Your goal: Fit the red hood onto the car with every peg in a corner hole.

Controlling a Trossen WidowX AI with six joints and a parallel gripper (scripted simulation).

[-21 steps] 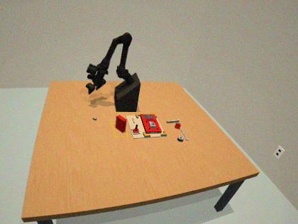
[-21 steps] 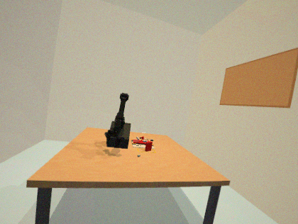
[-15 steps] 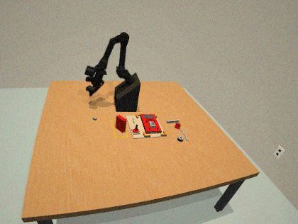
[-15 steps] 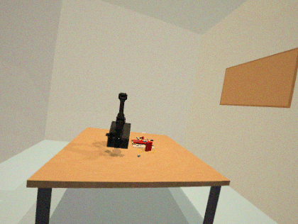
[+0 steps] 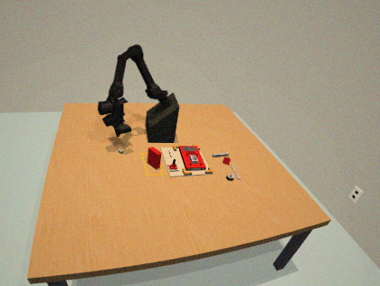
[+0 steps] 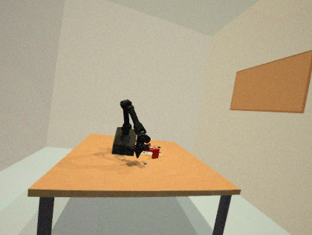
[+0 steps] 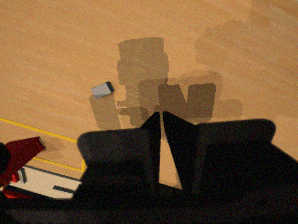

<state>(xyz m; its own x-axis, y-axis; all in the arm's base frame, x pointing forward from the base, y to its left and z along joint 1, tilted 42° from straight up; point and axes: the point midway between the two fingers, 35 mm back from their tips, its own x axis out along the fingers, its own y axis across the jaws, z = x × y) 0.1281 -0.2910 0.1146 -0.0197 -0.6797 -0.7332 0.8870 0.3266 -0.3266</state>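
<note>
The red hood (image 5: 154,157) (image 6: 155,153) (image 7: 22,156) stands on edge on the table within the yellow outline, left of the car in the top view. The red chassis (image 5: 199,166) lies in the jig with yellow corners, with the grey engine block (image 5: 194,158) on its deck. The pegs are too small to make out clearly. My gripper (image 5: 118,135) (image 6: 137,156) (image 7: 161,115) is shut and empty, fingertips together. It hangs above the table, to the left of the hood in the top view, and does not touch it.
A small grey block (image 5: 120,151) (image 6: 145,163) (image 7: 102,90) lies near the gripper. A cream board (image 5: 167,155) (image 7: 45,182) bears a small red part with a black stem (image 5: 173,166). Right of the jig lie a grey bar (image 5: 220,155), a red piece (image 5: 226,160), a wheel (image 5: 230,176) and a wrench (image 5: 236,172).
</note>
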